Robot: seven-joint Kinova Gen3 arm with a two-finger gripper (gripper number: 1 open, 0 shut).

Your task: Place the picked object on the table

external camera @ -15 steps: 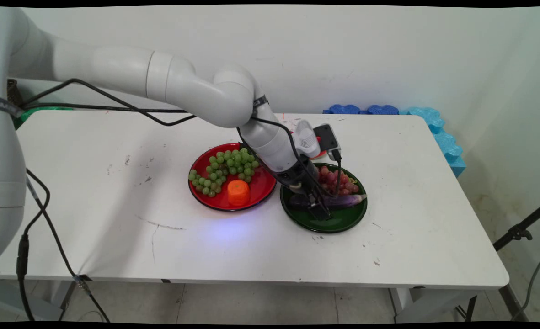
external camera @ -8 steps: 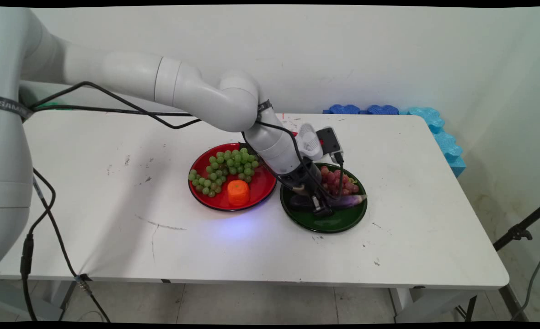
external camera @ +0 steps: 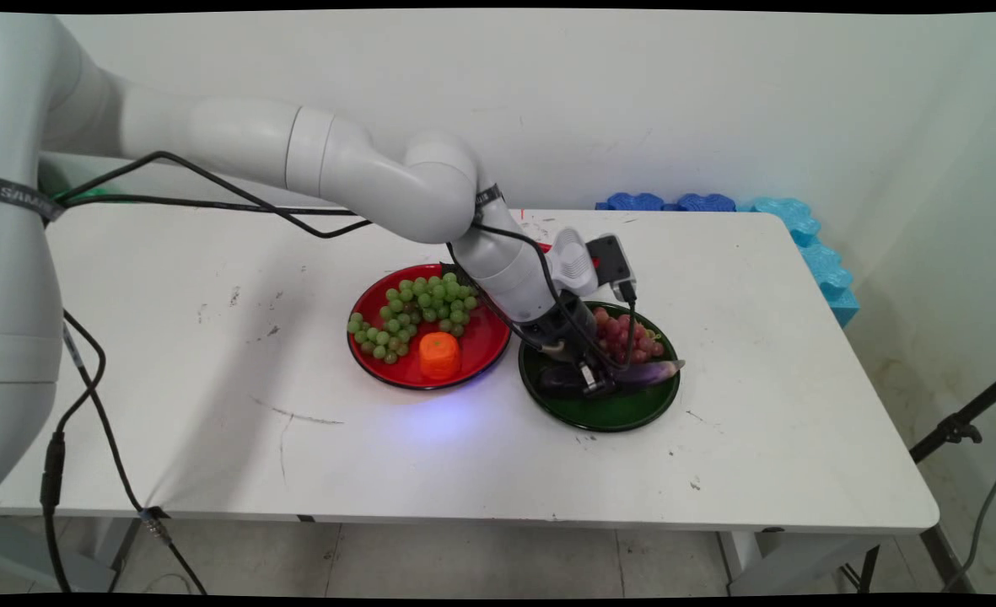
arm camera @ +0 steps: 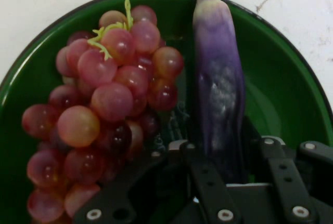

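In the main view, right of centre, the gripper (external camera: pixel 592 386) is reaching down into the green plate (external camera: pixel 632 410) and closing on the eggplant (external camera: pixel 651 372), with red grapes (external camera: pixel 628 332) just behind. Left of it, a red plate (external camera: pixel 479 347) is carrying green grapes (external camera: pixel 417 313) and an orange block (external camera: pixel 439 355).

In the hand view, the fingers (arm camera: pixel 278 169) are clamping the eggplant (arm camera: pixel 218 78) at lower centre, its pale tip reaching the plate's (arm camera: pixel 283 78) top rim, the grapes (arm camera: pixel 109 104) lying at its left.

The green plate (arm camera: pixel 291 73) looks like glossy, smooth plastic, as does the red plate (external camera: pixel 485 341). The red grapes (arm camera: pixel 112 99) have shiny, taut skins; the purple eggplant (arm camera: pixel 218 83) is smooth with dull sheen. The white table (external camera: pixel 211 405) is matt and scuffed.
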